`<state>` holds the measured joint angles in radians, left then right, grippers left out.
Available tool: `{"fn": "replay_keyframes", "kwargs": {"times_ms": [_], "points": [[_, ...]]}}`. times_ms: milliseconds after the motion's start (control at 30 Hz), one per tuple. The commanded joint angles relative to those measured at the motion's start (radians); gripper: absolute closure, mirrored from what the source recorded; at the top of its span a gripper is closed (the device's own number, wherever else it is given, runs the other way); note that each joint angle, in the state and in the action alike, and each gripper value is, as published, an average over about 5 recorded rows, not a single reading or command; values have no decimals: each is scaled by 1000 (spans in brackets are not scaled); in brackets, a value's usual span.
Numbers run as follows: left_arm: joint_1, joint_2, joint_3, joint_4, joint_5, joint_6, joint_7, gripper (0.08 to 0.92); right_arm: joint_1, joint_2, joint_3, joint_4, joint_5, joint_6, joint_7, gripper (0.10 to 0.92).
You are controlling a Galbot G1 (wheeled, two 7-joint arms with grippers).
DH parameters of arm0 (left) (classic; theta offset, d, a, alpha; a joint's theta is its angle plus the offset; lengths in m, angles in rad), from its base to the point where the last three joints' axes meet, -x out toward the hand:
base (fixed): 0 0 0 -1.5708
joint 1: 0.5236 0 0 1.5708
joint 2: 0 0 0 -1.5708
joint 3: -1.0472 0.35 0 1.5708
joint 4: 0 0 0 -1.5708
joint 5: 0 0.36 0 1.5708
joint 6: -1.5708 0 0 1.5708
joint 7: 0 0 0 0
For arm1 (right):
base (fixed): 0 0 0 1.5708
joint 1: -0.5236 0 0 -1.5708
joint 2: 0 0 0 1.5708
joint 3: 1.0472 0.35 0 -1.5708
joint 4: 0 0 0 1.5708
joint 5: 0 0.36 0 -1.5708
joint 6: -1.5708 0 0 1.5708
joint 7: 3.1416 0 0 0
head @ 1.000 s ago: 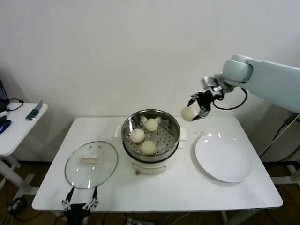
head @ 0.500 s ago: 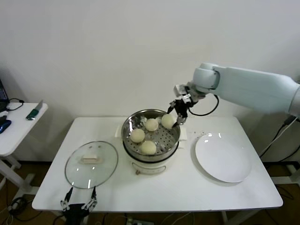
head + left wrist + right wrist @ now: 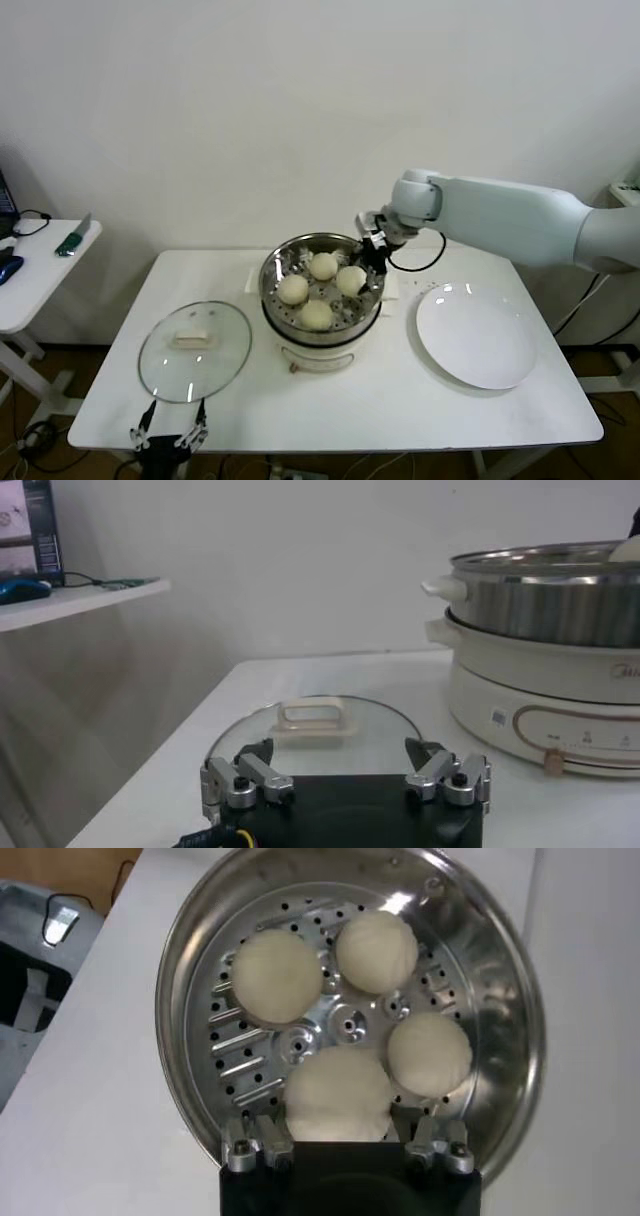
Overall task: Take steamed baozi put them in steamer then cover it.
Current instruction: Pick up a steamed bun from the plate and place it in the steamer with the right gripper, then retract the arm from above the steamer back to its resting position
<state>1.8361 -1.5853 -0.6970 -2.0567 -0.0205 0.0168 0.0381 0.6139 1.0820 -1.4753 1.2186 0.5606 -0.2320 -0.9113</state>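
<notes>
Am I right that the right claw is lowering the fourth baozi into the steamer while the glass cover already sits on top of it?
Not quite: the cover lies on the table beside the steamer, as the head view shows. The right claw does hold the fourth baozi inside the open steamer.

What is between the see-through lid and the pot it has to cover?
Only bare tabletop; the right tool is reaching down into the steamer with the fourth baozi between its fingers. The cover lies flat on the table beside the pot, with bare tabletop between them. The left tool waits open just in front of the cover.
</notes>
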Motion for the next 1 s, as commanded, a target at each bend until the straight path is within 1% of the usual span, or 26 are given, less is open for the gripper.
{"fn": "replay_keyframes", "kwargs": {"times_ms": [33, 567, 733, 833, 933, 1000], "points": [[-1, -1, 0, 0, 0, -1, 0, 177, -40, 14, 6, -9, -22, -6, 10, 321], [-3, -4, 2, -2, -1, -2, -1, 177, -25, 20, -5, -25, -30, -11, 9, 321], [-2, -3, 2, -1, -3, -3, -2, 177, -27, 26, 1, -30, -11, -14, 15, 321], [-1, -2, 1, -2, -4, -4, -2, 177, -14, 27, 2, -27, 4, -14, 10, 281], [1, -1, 0, -4, -5, -4, -2, 177, 14, 22, 1, -21, 25, -10, -8, 222], [2, -1, 1, -6, -5, -3, -2, 177, 38, 15, -2, -19, 35, -3, -22, 208]]}}
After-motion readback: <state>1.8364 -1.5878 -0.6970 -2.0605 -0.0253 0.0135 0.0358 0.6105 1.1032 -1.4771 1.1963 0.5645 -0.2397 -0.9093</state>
